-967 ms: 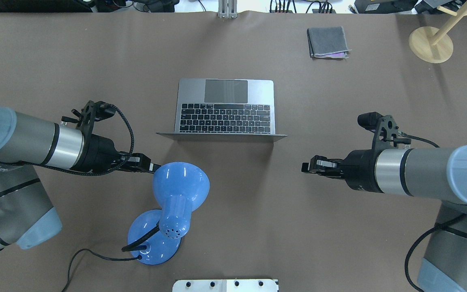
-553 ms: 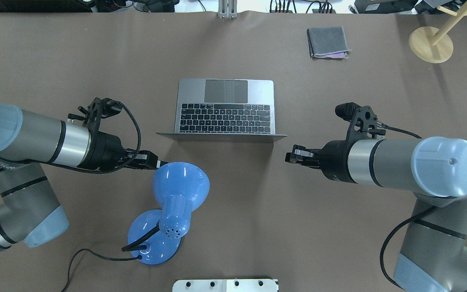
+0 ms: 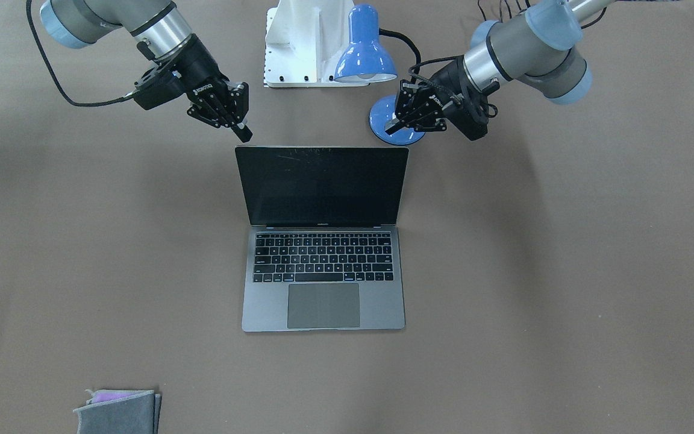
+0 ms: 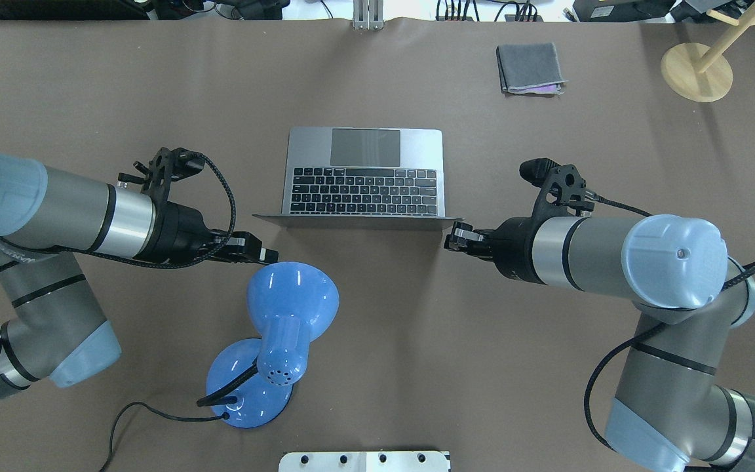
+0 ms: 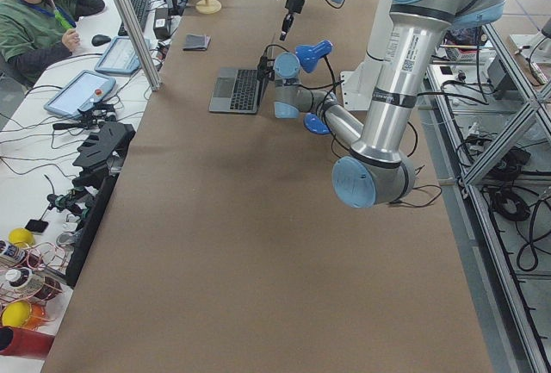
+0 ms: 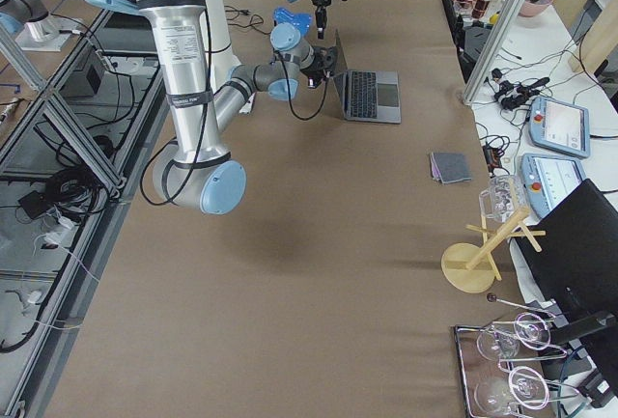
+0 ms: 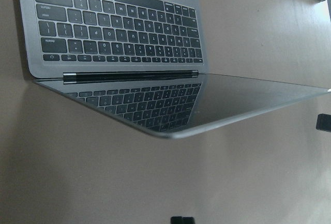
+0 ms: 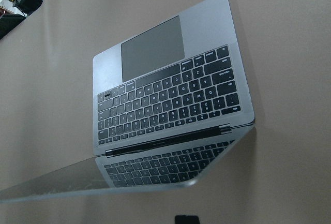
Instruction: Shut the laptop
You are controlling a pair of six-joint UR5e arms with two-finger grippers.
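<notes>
My right claw has its fingers together and grips nothing. Its tip sits just beside the right upper corner of the laptop lid, on my side of the lid; I cannot tell whether it touches. In the front-facing view the same claw points down at that corner.

My left claw also has its fingers together and holds nothing. It hangs near the lid's left upper corner, on my side and a little apart from it, beside the shade of the blue desk lamp.

The laptop lies open at the middle of the table.
- Body: slim grey metal, flat on the table, square to the table's edges.
- Keys: black. The large trackpad is on the side toward the table's far edge.
- Hinge: on the side toward me.
- Lid: roughly upright. The glossy black screen faces the far edge and mirrors the keyboard in both wrist views.

The lamp's round base stands near the table's near edge, left of centre.

A folded grey cloth lies close to the far edge, right of centre. A wooden stand with a round foot sits toward the far right corner.

At that corner a dark tray carries clear stemmed glasses.
</notes>
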